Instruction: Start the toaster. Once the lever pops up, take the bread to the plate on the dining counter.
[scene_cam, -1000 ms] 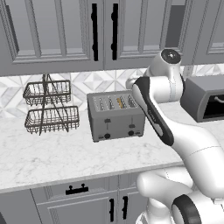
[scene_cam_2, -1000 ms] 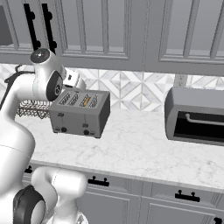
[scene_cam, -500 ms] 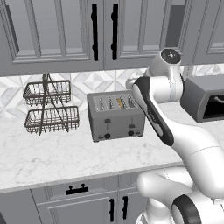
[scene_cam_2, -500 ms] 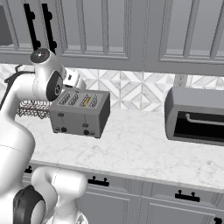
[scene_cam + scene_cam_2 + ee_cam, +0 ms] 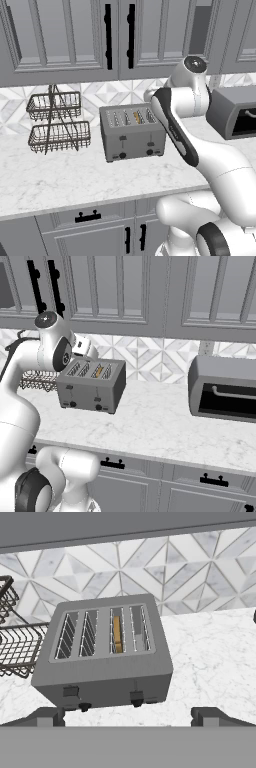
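Observation:
The grey four-slot toaster [image 5: 132,134] [image 5: 92,387] [image 5: 105,657] stands on the marble counter against the tiled wall. The tan bread [image 5: 117,634] [image 5: 98,372] [image 5: 136,117] sits upright in the third slot from the left, its top edge just showing. Two dark levers and two black knobs face me on the toaster's front. My gripper [image 5: 132,714] hangs above and in front of the toaster, open wide, with nothing between its fingertips [image 5: 50,716]. In the base views the hand [image 5: 82,348] hovers above and in front of the toaster, partly hidden by the arm. The plate and the dining counter are out of view.
A two-tier wire basket rack [image 5: 55,122] [image 5: 15,642] stands just left of the toaster. A larger dark grey box appliance [image 5: 225,388] [image 5: 235,110] sits to the right. Grey upper cabinets [image 5: 110,35] hang overhead. Bare marble counter [image 5: 160,426] lies in front.

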